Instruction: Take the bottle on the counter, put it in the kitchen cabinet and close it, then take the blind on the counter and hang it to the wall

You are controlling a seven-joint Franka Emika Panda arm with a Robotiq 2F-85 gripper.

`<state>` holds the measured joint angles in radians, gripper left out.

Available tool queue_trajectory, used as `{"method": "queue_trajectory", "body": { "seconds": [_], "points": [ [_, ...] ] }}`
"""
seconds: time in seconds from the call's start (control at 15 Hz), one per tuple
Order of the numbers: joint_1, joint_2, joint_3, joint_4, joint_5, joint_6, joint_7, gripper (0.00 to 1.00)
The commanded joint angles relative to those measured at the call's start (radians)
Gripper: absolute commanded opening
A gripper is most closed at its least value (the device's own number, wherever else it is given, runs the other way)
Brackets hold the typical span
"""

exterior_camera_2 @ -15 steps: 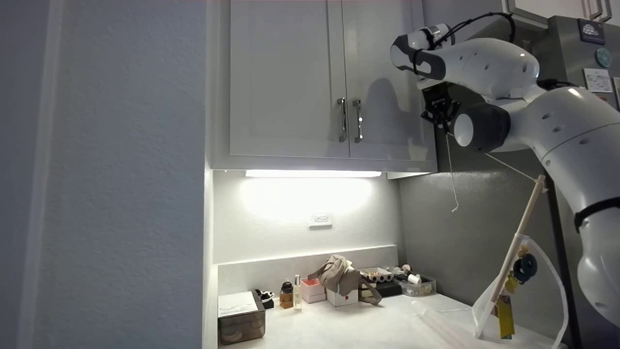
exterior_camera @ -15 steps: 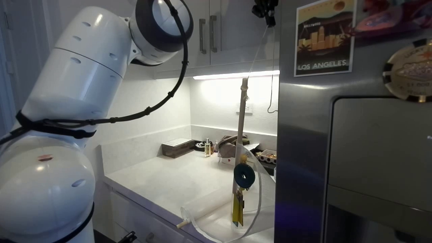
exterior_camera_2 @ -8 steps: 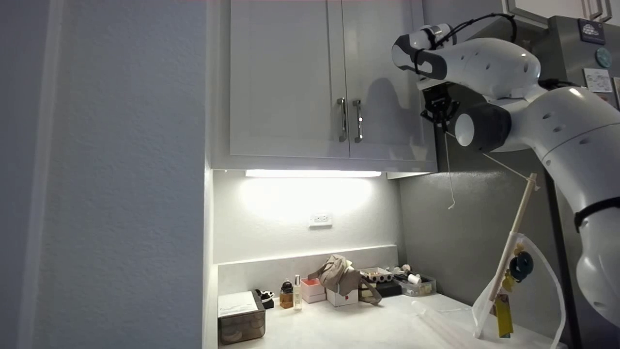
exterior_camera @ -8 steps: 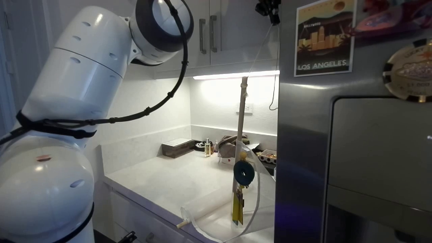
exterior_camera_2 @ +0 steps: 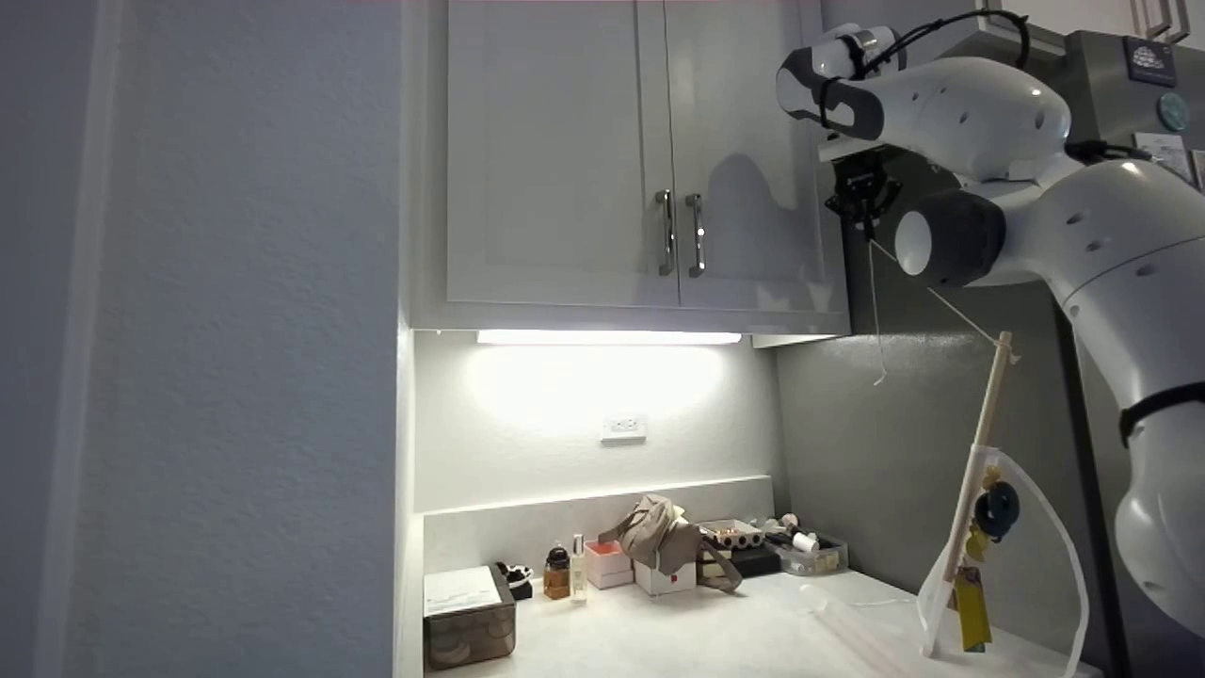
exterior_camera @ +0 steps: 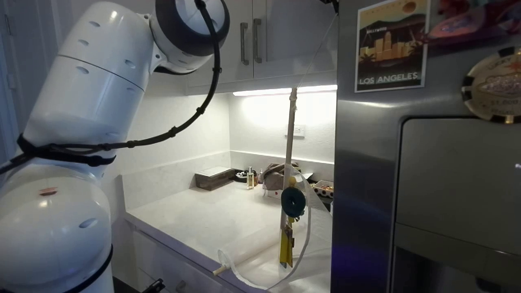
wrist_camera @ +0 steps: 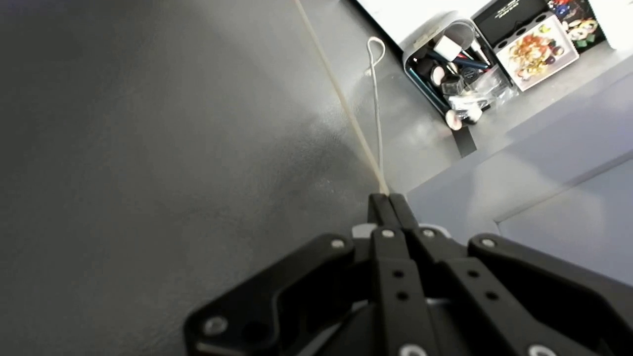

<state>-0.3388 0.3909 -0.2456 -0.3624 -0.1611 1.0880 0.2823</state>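
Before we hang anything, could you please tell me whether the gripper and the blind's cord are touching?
Touching: the wrist view shows the cord pinched at the tip of the shut gripper.

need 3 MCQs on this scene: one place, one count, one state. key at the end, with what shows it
1. Where on the wall is the outlet plate, relative to the light strip?
A) above it
B) below it
C) level with it

2. How many bar handles are on the cabinet over the counter?
A) two
B) three
C) four

3. How does the gripper stand?
A) wide open
B) half open
C) shut on the cord

Key:
1 B: both exterior views show it under the strip.
2 A: both exterior views show one pair, side by side.
3 C: in the wrist view the jaws meet, the cord coming out at their tips.
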Motion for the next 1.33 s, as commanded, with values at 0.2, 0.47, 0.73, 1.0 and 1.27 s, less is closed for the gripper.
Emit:
{"method": "queue_trajectory", "body": {
  "seconds": [0.2, 0.47, 0.73, 1.0, 1.27],
  "points": [
    [-0.076, -0.082, 0.019, 0.001, 0.103, 0.036, 0.034, 0.0],
    [-0.116, -0.116, 0.02, 0.002, 0.166, 0.064, 0.047, 0.0],
    [-0.154, -0.132, 0.02, -0.005, 0.235, 0.119, 0.08, 0.0],
    [-0.191, -0.142, 0.019, -0.017, 0.283, 0.179, 0.099, 0.0],
    [-0.234, -0.15, 0.024, -0.028, 0.339, 0.247, 0.083, 0.0]
  ]
}}
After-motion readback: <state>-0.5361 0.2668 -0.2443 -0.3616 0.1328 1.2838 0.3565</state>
